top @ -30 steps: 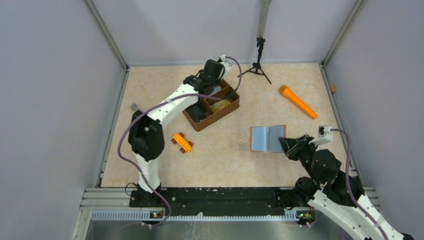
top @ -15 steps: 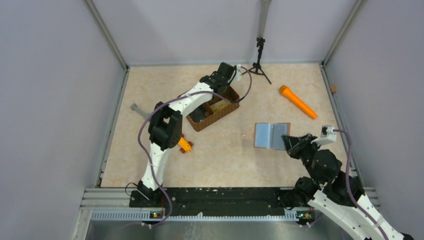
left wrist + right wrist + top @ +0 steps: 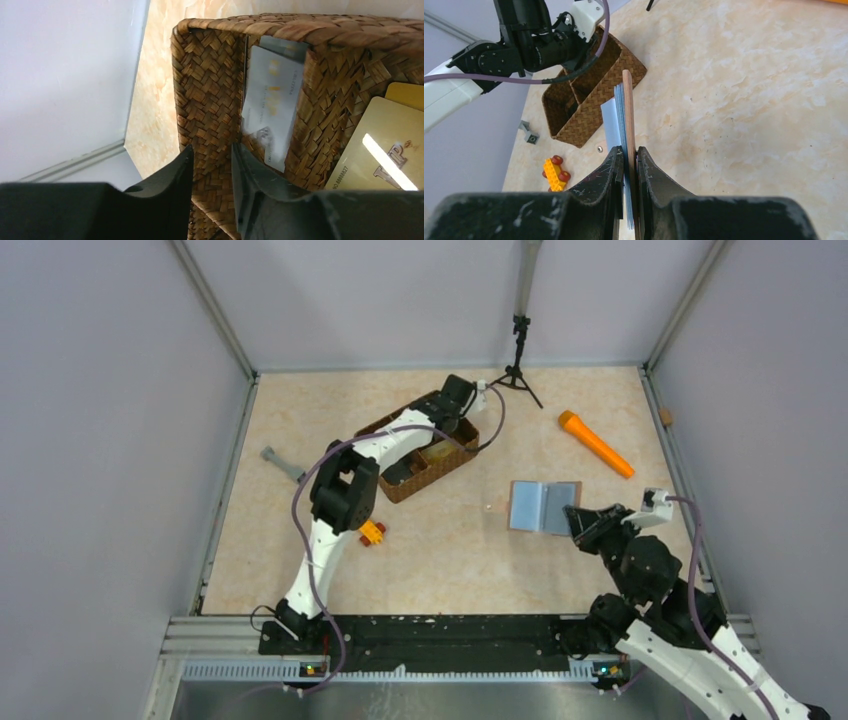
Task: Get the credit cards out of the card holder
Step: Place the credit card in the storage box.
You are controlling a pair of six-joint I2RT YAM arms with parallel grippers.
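The card holder (image 3: 541,506) hangs open, tan outside and pale blue inside, with my right gripper (image 3: 578,521) shut on its near edge. The right wrist view shows it edge-on (image 3: 627,107), pinched between my right gripper's (image 3: 628,151) jaws. My left gripper (image 3: 212,148) hovers open over the end wall of the woven basket (image 3: 210,85), nothing between its fingers. A white card (image 3: 272,107) leans inside the end compartment. Gold cards (image 3: 385,150) lie in the compartment beside it. From above, the left gripper (image 3: 442,426) is over the basket (image 3: 440,472).
An orange cylinder (image 3: 595,443) lies at the back right, and a small black tripod (image 3: 518,360) stands by the back wall. A yellow toy car (image 3: 370,531) sits near the left arm's elbow. A grey piece (image 3: 282,462) lies at the left.
My left gripper has come down lower over the basket and gone from shut to open. My right gripper has carried the card holder slightly right and toward the back.
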